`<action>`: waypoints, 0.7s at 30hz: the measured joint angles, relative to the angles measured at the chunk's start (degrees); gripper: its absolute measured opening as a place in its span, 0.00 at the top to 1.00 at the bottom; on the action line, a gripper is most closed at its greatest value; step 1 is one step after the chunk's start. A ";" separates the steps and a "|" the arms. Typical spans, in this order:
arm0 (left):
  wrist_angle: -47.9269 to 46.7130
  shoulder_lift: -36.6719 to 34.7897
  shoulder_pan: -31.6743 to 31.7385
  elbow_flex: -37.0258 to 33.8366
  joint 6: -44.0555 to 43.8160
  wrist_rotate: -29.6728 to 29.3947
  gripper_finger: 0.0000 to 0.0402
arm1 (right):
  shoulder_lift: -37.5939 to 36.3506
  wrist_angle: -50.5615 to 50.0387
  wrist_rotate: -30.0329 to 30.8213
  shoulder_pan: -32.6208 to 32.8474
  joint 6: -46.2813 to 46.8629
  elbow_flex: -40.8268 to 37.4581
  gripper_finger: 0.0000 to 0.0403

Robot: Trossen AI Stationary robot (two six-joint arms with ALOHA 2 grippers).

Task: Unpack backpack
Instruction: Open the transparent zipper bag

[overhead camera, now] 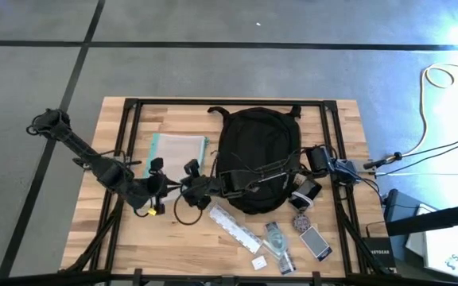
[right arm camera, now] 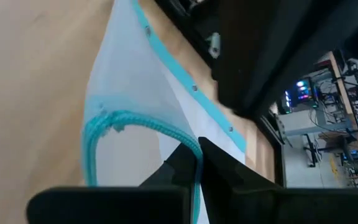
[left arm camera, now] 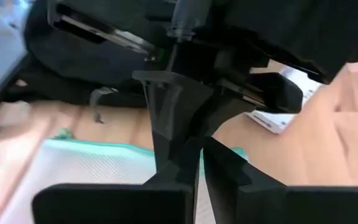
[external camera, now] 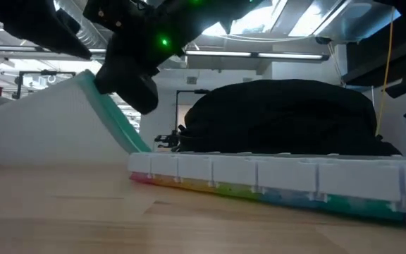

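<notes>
I have the backpack (overhead camera: 257, 147) lying flat in the middle of the bench (overhead camera: 173, 250), its top close to the far edge. From the low view it shows as a rounded black mound (external camera: 287, 113) behind the other items.

Just to its left lies the clear pouch with the teal edge (overhead camera: 177, 147), and both arms are working at its near edge. My right end effector (right arm camera: 197, 155) has reached across the near end of the backpack. It is pinched fully closed on the pouch's teal cord edge (right arm camera: 135, 81). From the high view it sits between the pouch and the backpack (overhead camera: 191, 171).

My left end effector (left arm camera: 194, 168) is also closed tight, directly over the pouch's teal border (left arm camera: 92, 174). I cannot tell whether it has any fabric between its fingers. From above it sits at the pouch's near edge (overhead camera: 159, 179), close beside the right one.

In the low view the pouch (external camera: 41, 134) stands tilted, one side raised off the wood.

A long pill organiser with coloured compartments (overhead camera: 233, 226) lies near the front edge.
</notes>
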 joint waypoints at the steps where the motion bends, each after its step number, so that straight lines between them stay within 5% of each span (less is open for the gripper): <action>1: -0.01 0.00 -1.05 0.00 0.03 -1.80 0.99 | -0.03 0.11 -0.53 -0.39 0.06 0.17 1.00; 11: -1.09 0.22 -4.21 0.00 -1.54 -6.33 1.00 | -0.04 6.15 -8.72 -3.59 0.85 0.33 1.00; 21: -2.98 0.26 -4.04 0.00 -1.60 -9.85 1.00 | -0.11 7.95 -8.85 -5.29 -0.10 0.33 1.00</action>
